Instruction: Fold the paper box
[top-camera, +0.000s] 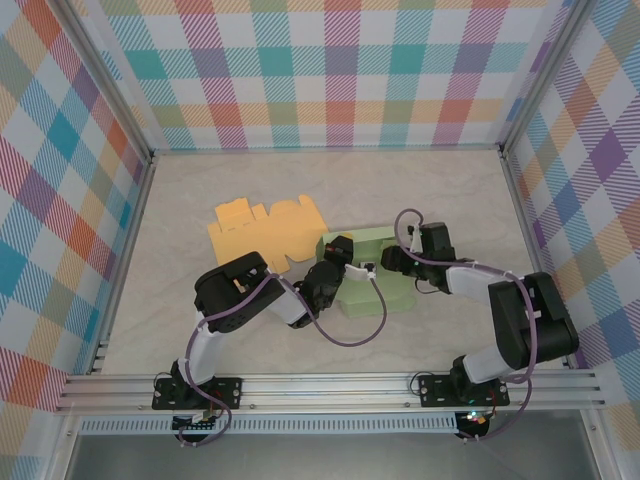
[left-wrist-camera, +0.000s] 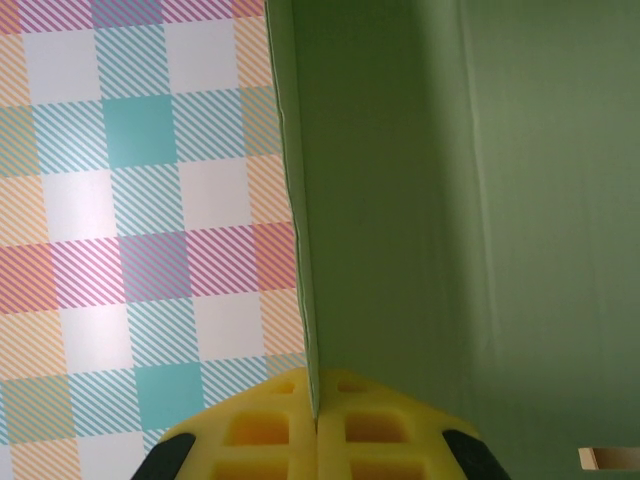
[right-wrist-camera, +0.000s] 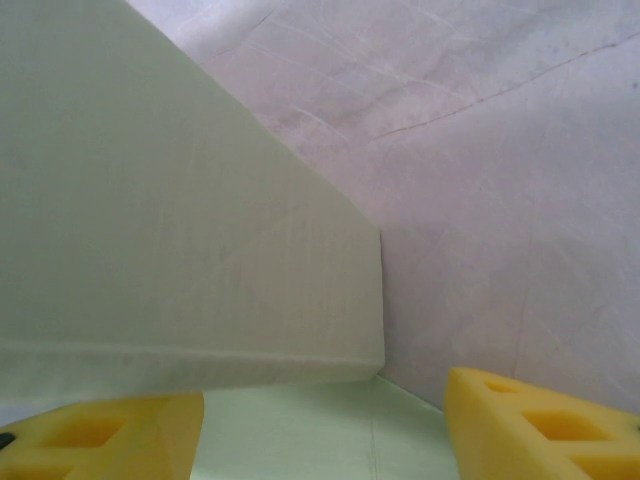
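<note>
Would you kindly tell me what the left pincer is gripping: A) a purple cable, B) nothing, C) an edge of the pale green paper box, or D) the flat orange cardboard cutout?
C: in the left wrist view the left pincer is shut, with its yellow fingers pressed on the thin edge of the pale green paper box.

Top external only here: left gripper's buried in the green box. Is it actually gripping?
Observer: Yes. Left wrist view has the left gripper shut on the edge of a green panel.
Operator: Right one?
Observer: Right gripper is open, pads wide apart, nothing pinched.
Operator: What's ahead of it?
Observer: A pale flap rising close in front, bare table beyond.
</note>
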